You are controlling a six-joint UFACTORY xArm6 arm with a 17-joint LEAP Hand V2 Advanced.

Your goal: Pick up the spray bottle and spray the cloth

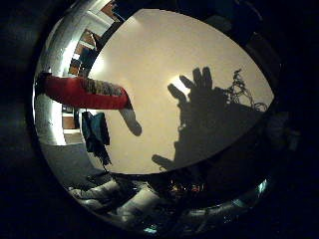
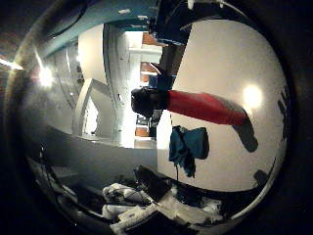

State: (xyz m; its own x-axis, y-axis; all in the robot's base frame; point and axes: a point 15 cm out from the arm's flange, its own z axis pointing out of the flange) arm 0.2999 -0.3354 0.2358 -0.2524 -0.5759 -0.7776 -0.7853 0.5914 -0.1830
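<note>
I judge nothing done yet: the red spray bottle stands on the white table just beside the teal cloth, untouched, while my hand hovers apart, fingers relaxed, holding nothing.

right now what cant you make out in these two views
- Bottle: the nozzle end in the thumb side view is a dark shape against the room behind, so trigger and spray direction are unclear.
- Cloth: lies beside the bottle on the table; its folds are too dark to read in either view.
- Hand: only white parts at the view's edge, plus its shadow on the table; the finger pose cannot be told.
</note>
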